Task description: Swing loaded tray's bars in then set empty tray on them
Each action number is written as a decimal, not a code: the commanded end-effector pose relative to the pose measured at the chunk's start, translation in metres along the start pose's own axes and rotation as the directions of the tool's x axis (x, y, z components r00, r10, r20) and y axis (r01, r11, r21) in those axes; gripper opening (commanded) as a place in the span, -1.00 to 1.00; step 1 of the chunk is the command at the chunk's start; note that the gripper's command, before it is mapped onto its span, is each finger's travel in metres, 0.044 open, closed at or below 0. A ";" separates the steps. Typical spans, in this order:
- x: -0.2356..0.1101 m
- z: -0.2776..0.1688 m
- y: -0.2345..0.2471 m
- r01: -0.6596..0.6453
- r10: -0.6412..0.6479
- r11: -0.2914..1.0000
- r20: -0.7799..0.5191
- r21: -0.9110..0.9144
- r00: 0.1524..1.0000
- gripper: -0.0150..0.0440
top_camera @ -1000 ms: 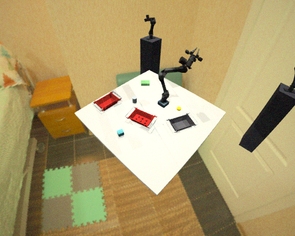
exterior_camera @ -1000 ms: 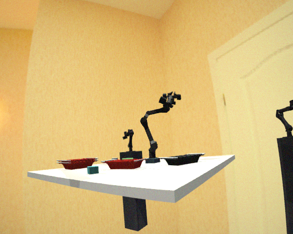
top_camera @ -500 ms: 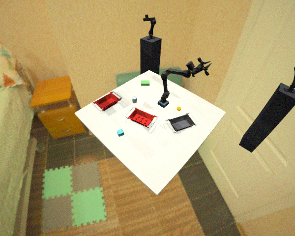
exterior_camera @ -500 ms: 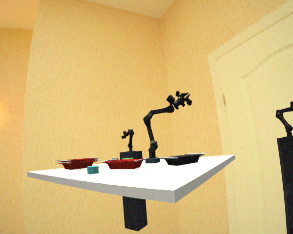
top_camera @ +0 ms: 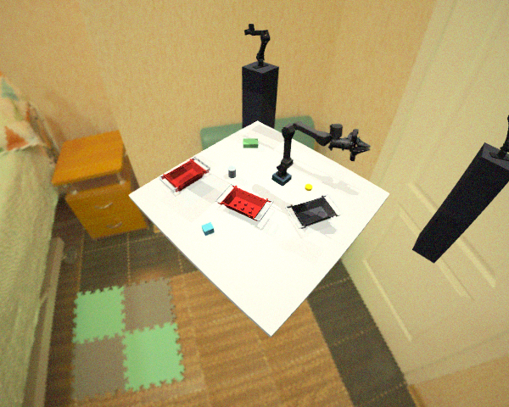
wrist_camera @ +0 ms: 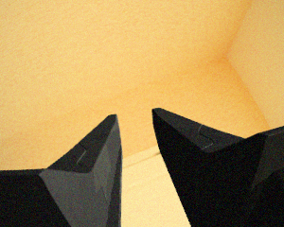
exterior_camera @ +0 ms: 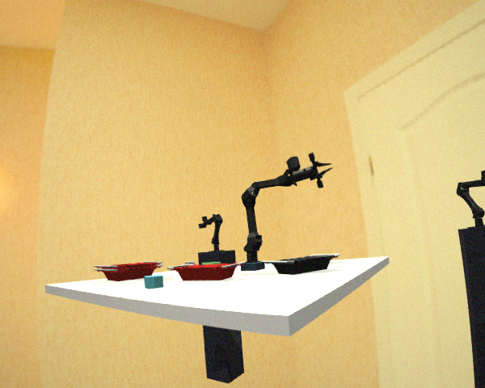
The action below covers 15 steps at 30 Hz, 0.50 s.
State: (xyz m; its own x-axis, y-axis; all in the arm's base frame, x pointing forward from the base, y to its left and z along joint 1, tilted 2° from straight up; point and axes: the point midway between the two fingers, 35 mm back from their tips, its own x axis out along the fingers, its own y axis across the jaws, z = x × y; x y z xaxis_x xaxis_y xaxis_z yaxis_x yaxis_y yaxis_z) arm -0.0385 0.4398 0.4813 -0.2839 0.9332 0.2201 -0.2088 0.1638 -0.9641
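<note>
The loaded red tray stands near the table's middle, with several small red blocks inside. Its wire bars are swung out over its two ends. An empty red tray stands to its left, its bars also out at the ends. A black tray stands to its right, empty, bars out. My gripper is high above the table's right side, pointing away from the trays. It is partly open, a narrow gap between the fingertips, and holds nothing.
A cyan block lies in front of the loaded tray. A grey cylinder, a green block and a yellow disc are on the table. Two other arms stand on dark pedestals beyond the table.
</note>
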 end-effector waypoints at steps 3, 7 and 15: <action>-0.010 -0.091 0.038 -0.104 0.154 0.970 -0.227 0.218 0.962 -0.20; -0.022 -0.125 0.049 -0.109 0.202 0.951 -0.311 0.290 0.929 -0.20; -0.072 -0.215 0.088 -0.060 0.366 0.851 -0.508 0.522 0.780 -0.20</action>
State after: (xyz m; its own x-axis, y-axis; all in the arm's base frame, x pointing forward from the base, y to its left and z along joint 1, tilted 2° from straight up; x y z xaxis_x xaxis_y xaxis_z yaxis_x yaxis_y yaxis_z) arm 0.1312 0.4622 0.3742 0.1071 0.9794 -0.1711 -0.5731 -0.0798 -0.8156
